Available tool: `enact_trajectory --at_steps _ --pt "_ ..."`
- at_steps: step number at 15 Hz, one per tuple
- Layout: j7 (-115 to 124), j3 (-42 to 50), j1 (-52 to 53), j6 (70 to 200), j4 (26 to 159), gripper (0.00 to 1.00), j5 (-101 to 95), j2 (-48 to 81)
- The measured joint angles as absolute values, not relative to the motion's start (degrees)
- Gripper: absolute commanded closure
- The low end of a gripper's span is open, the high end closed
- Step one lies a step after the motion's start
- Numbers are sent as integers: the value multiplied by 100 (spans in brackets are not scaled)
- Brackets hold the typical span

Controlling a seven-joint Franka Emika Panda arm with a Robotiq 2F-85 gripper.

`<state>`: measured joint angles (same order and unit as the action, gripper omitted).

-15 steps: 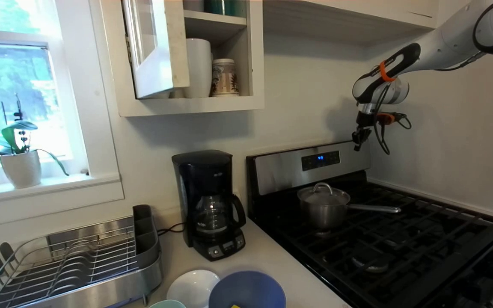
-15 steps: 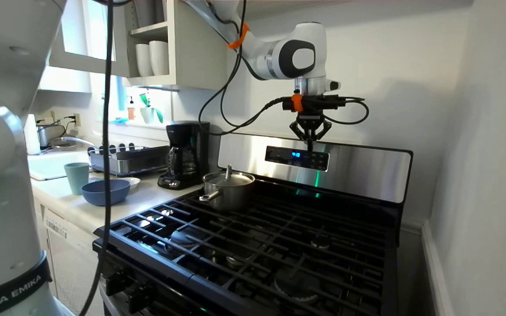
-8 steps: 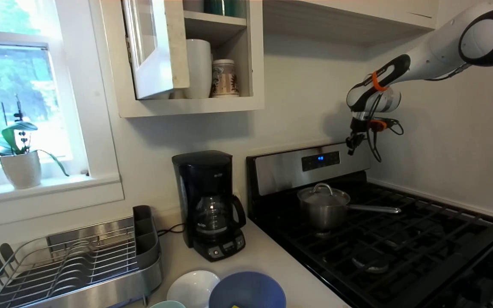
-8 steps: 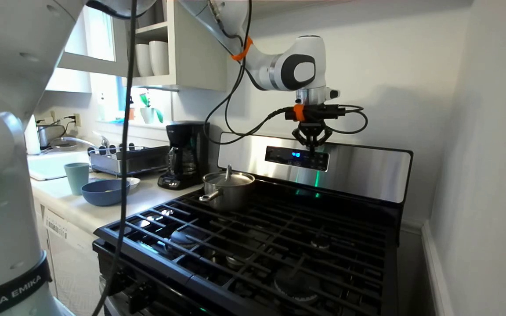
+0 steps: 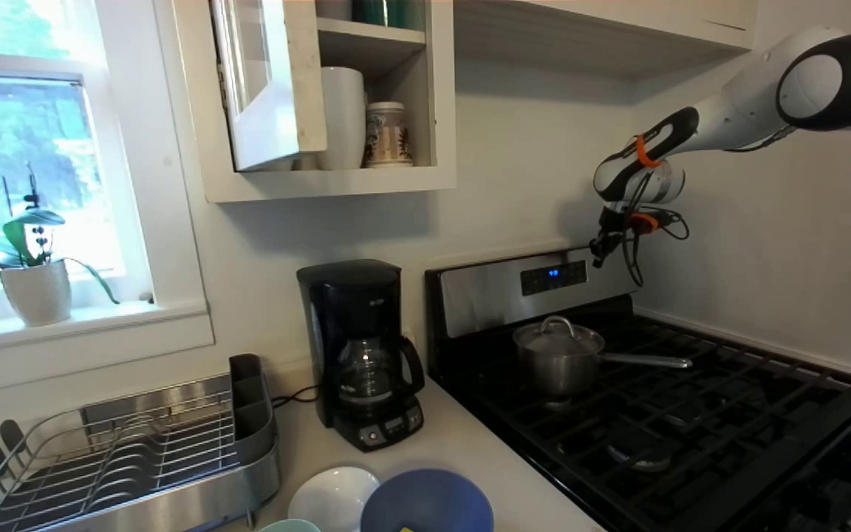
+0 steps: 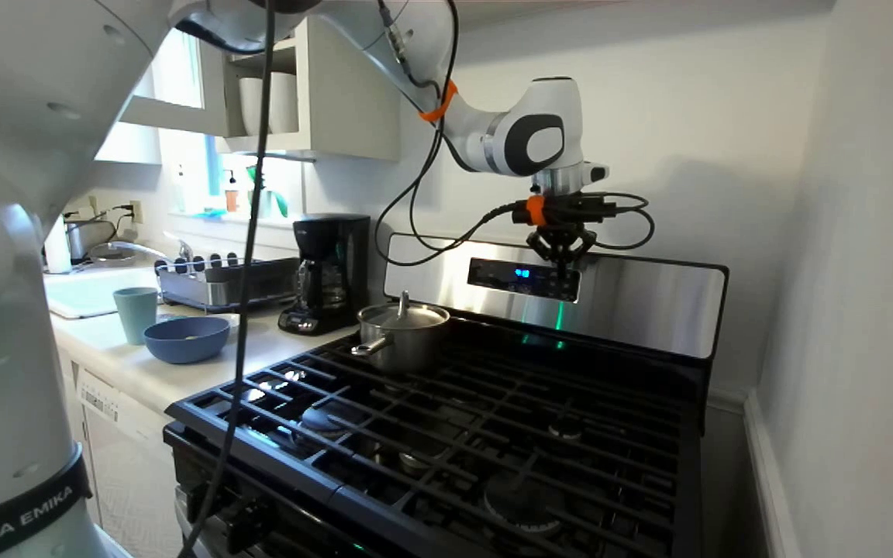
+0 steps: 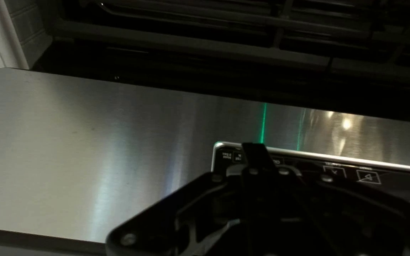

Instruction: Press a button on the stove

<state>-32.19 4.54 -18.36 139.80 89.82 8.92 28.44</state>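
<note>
Wide stainless-steel range with black grates: stands against the white wall, beside the pale counter. Black two-fingered gripper: fingers together, no gap seen, nothing held; tips stand before one end of the glossy black control panel set in the brushed-steel back panel. Contact: I cannot tell from where I stand. Assessment: range likely heavy and fixed; no grip needed. Control panel probably stiff, smooth, slippery and scratch-prone; bring the fingertips squarely onto the middle of a white-outlined key and press lightly.

in both exterior views, 1 pot stands on the stove, right of the coffee maker.
</note>
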Motion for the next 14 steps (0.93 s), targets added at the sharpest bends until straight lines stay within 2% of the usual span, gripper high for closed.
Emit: enact_trajectory --at_steps 14 --pt "-2837 216 -1973 14130 8361 100 919 3337"
